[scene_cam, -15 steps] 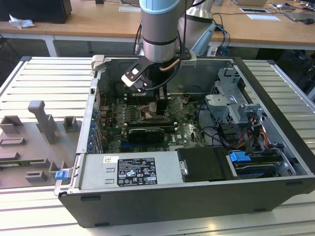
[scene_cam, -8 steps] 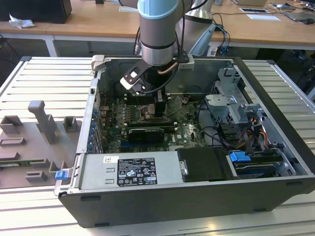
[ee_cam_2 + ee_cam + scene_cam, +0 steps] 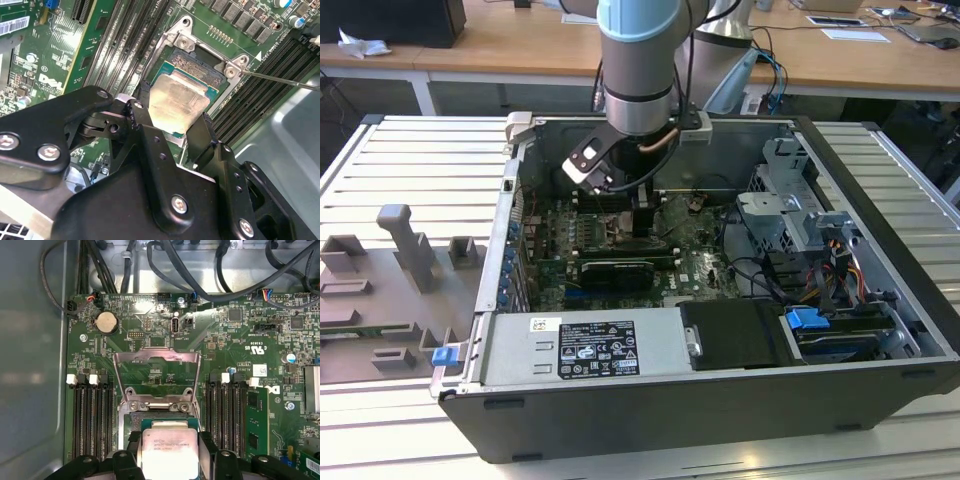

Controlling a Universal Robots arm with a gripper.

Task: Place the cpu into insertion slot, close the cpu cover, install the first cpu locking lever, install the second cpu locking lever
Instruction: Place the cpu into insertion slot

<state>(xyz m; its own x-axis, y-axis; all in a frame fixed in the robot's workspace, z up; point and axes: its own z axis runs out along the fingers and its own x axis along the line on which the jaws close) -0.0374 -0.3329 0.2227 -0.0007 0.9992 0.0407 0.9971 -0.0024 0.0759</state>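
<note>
The insertion slot (image 3: 197,64) lies open from above: the cpu cover (image 3: 156,354) stands flipped back off it (hinge side). Mem slots (image 3: 92,415) flank the slot on both sides, cables (image 3: 210,270) loop beyond the cover, and a thin locking lever (image 3: 280,80) juts out beside the slot.

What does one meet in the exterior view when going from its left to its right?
From the left: grey fixture tray → blue clip → hand, shut on the cpu as the first wrist view shows → silver drive cage → right wall of the black case.
</note>
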